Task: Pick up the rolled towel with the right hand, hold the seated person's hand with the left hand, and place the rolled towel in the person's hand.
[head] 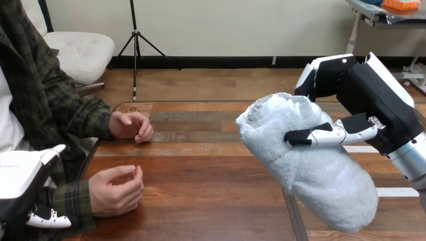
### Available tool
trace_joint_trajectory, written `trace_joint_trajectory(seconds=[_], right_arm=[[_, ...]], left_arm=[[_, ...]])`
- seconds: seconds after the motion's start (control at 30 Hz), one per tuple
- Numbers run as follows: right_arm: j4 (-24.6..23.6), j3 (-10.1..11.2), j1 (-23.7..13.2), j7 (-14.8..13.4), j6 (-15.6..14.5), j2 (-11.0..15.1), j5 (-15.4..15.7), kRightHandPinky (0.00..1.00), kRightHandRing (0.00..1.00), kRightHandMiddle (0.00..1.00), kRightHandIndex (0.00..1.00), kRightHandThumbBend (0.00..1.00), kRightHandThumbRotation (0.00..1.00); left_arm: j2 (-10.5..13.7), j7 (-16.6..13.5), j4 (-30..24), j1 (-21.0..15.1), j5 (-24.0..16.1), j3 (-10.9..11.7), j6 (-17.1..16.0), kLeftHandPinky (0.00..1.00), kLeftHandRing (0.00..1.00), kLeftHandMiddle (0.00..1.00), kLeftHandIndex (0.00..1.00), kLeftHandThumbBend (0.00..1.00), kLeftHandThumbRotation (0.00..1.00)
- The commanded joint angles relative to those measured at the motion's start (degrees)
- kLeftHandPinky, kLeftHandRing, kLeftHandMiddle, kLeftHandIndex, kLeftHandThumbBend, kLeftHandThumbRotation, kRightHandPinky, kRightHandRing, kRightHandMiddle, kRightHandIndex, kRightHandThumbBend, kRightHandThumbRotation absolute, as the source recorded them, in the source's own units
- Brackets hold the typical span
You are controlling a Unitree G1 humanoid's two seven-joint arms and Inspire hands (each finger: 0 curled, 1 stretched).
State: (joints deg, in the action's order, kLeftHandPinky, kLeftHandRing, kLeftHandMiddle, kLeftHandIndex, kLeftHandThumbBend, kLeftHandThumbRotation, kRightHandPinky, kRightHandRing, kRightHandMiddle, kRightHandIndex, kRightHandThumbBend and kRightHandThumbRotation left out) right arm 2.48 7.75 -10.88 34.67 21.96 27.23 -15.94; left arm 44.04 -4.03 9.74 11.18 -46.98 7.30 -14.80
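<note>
Right hand [369, 95], black with white shells, has its fingers and thumb closed round the fluffy white rolled towel [311, 165], held above the brown wooden table [201, 170]. The left hand [25, 183] is low, near the person's nearer hand [115, 191].

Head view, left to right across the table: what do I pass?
The robot's left hand → person's nearer hand and farther hand, roughly abreast → rolled towel → right hand, curled round it.
</note>
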Motion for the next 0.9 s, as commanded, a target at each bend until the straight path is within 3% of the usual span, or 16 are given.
trace_joint_trajectory(seconds=[0.0, 0.5, 0.6, 0.87], right_arm=[[-3.1, 2.3, -1.6, -0.7, 0.6, 0.7, -1.0, 0.15, 0.22, 0.31, 0.37, 0.79, 0.0], [-4.4, 2.7, -0.8, -1.3, -0.2, 1.3, 0.0, 0.15, 0.21, 0.3, 0.36, 0.8, 0.0], [-4.7, 2.8, -0.7, -1.2, -0.5, 1.3, -0.4, 0.15, 0.21, 0.3, 0.36, 0.8, 0.0], [-5.3, 3.3, -0.2, -1.2, -1.5, 1.4, -0.5, 0.15, 0.21, 0.3, 0.36, 0.8, 0.0]], left_arm=[[2.8, 1.0, 1.7, -4.8, -1.0, -2.0, 1.6, 0.83, 0.87, 0.88, 0.91, 1.0, 0.33], [3.5, 0.4, 11.0, -9.6, -1.8, -6.9, 2.0, 0.84, 0.87, 0.87, 0.9, 1.0, 0.36], [3.3, 1.7, 11.8, -10.3, -0.5, -7.3, 2.2, 0.85, 0.87, 0.88, 0.89, 1.0, 0.35], [2.9, -0.5, 16.5, -12.6, -0.7, -9.6, 0.8, 0.83, 0.84, 0.86, 0.87, 1.0, 0.32]])
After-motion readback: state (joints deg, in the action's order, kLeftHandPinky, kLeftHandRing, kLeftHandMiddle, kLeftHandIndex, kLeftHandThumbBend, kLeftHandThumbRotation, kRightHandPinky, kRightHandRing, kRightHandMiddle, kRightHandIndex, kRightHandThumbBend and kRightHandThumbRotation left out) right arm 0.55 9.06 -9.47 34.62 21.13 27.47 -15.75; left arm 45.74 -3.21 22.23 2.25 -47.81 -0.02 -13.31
